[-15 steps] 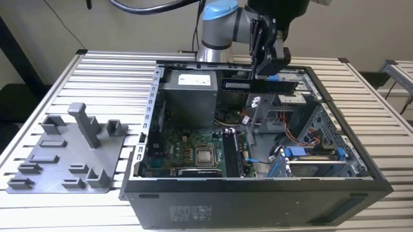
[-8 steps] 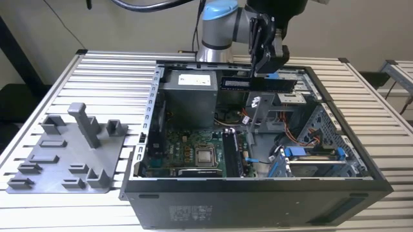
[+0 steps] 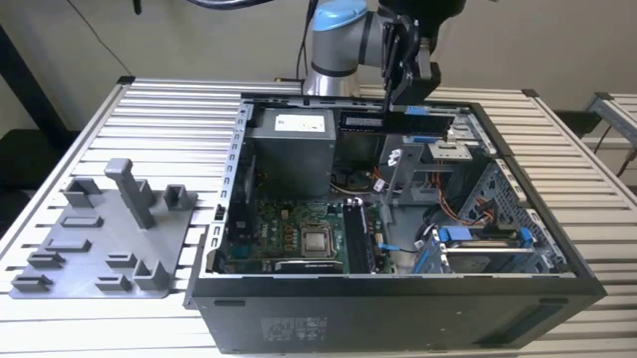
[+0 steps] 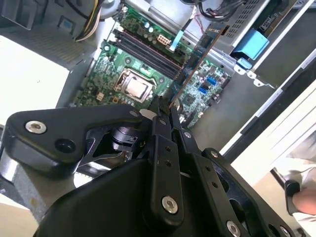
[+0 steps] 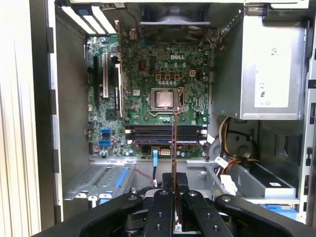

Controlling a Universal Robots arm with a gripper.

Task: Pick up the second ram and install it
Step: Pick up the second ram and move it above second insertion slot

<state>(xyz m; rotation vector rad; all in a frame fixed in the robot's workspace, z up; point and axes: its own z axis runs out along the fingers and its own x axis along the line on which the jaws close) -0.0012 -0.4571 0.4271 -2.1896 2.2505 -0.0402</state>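
You're in the carry step: your hand grips the memory stick on edge above the open computer case, and seating it, I judge, calls for squaring it to the memory slots.

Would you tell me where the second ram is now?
In the exterior view, the second ram is gripped in the hand above the computer case, near its far edge.
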